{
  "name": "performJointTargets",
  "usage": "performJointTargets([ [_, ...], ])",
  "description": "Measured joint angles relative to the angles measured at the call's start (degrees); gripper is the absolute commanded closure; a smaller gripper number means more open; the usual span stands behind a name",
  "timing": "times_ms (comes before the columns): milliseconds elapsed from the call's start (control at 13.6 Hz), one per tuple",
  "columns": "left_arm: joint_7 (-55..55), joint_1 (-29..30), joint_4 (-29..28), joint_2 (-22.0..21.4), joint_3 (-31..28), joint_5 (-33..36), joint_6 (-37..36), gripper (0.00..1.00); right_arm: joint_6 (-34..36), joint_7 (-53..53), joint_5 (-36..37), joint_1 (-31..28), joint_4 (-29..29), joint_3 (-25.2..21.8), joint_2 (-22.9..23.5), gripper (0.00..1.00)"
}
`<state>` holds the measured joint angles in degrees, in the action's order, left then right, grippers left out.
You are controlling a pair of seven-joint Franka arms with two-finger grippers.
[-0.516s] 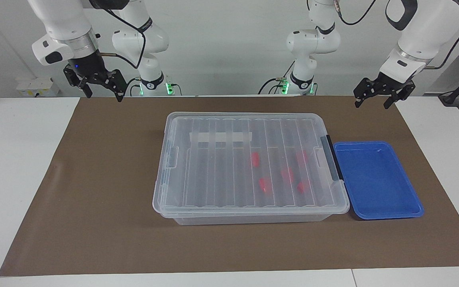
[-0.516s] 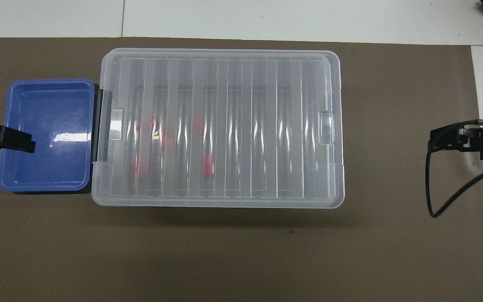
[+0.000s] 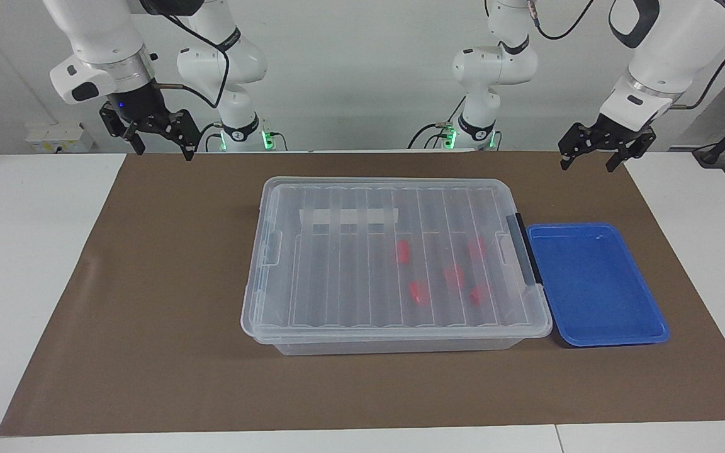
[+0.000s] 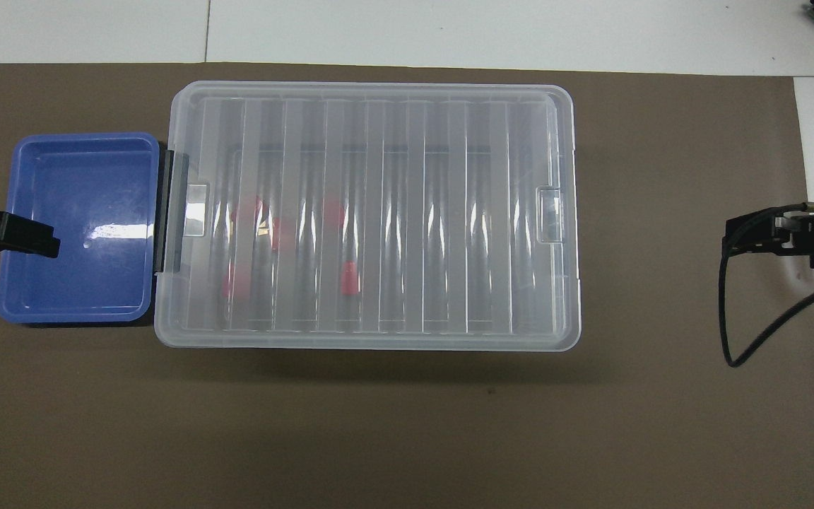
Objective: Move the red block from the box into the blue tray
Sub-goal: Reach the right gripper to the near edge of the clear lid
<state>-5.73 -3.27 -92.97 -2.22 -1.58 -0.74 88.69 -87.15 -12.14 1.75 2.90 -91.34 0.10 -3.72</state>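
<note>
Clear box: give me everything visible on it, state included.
The box is a large rectangular clear plastic tub lying flat on the brown mat. Its ribbed clear lid is on. A dark grey latch sits at the end that touches or nearly touches the blue tray. A whitish strip shows through the lid. Red blocks lie inside, toward the tray end. Neither gripper touches it.

No writing can be read anywhere; the whitish label strip (image 3: pixel 348 218) on the box (image 3: pixel 394 261) shows no legible text.

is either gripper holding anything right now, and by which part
Nothing is held. The left gripper and right gripper hang open and empty above the table.
</note>
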Motion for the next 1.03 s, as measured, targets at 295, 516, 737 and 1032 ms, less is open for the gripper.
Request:
performJointTargets([
  [295, 0.0, 0.0, 0.0, 0.0, 0.0, 0.0, 0.0, 0.00, -7.7, 0.0, 0.0, 0.5, -1.1, 0.1, 2.5, 0.01],
  [516, 0.0, 0.0, 0.0, 0.0, 0.0, 0.0, 0.0, 0.00, -14.4, -1.4, 0.0, 2.2, -1.4, 0.1, 6.5, 0.03],
  [737, 0.0, 0.0, 0.0, 0.0, 0.0, 0.0, 0.0, 0.00, -21.1, -6.0, 0.0, 5.4, -1.5, 0.1, 11.2, 0.03],
  [1032, 0.0, 0.0, 0.0, 0.0, 0.0, 0.0, 0.0, 0.00, -26.5, -7.5, 0.0, 8.0, -1.7, 0.1, 16.8, 0.09],
])
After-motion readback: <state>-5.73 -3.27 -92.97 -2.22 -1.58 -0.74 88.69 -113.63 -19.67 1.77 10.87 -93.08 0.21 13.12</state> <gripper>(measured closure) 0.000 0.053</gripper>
